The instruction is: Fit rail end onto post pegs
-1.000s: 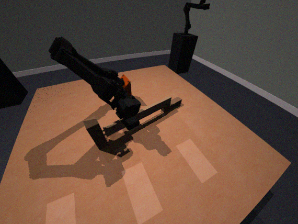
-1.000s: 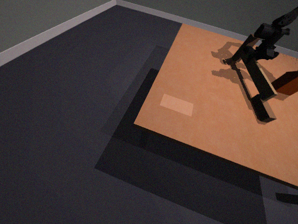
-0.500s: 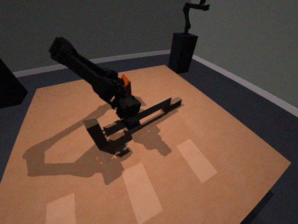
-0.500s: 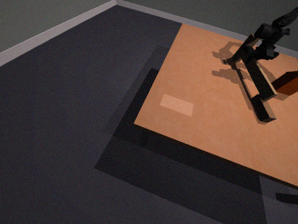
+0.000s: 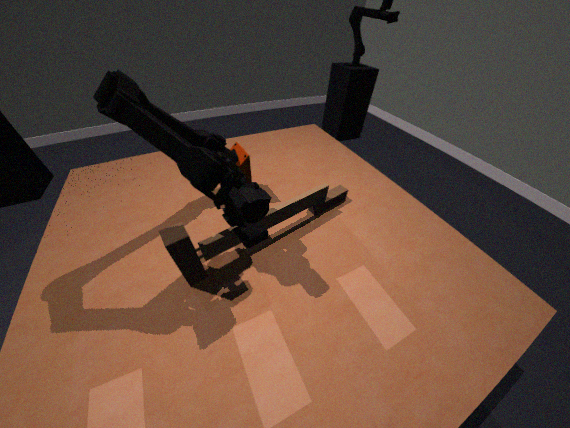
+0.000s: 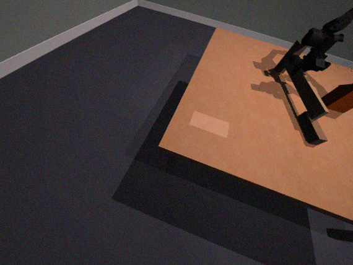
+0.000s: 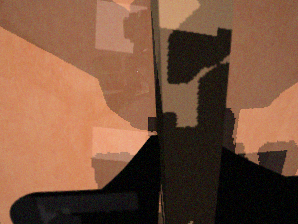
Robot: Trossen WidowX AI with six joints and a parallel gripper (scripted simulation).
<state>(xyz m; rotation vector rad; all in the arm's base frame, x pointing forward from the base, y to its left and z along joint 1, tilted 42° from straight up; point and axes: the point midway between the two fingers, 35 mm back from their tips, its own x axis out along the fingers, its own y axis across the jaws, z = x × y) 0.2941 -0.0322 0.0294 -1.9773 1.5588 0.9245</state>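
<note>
Gripper [image 5: 254, 235] [image 6: 295, 64] [image 7: 173, 141], mine, is clamped on the long wooden bed rail [image 5: 295, 206] [image 6: 309, 93] [image 7: 194, 105], one finger on each side of it, gripping closer to the near end than to the far end; rail runs out from my fingers both ways, near end held up off the table [image 5: 445, 305] [image 6: 241, 93] [image 7: 45, 105]. Short wooden post [image 5: 185, 257] [image 6: 287, 60] stands upright just past that near end, on the near-end side of my gripper; in the top view a small gap shows between post and rail end, with the pegs [image 5: 200, 249] bridging it, so rail end is not against the post; how deep the pegs sit in the holes, cannot tell. On the other side of my gripper, well apart from it, the rail's far end is at the low footboard block [image 5: 337, 198] [image 6: 310, 130]; exact seating in the bracket too dark to tell. Rail looks roughly level, slight tilt can't be ruled out. Low dark strip [image 5: 287, 231] [image 6: 289, 96] runs below my gripper and the rail, between post and block. Orange-faced block [image 5: 241, 154] [image 6: 344, 99] stands beside the rail, apart from my fingers. Wrist view: rail passes up between my dark fingers, patchy shadow across its face
</note>
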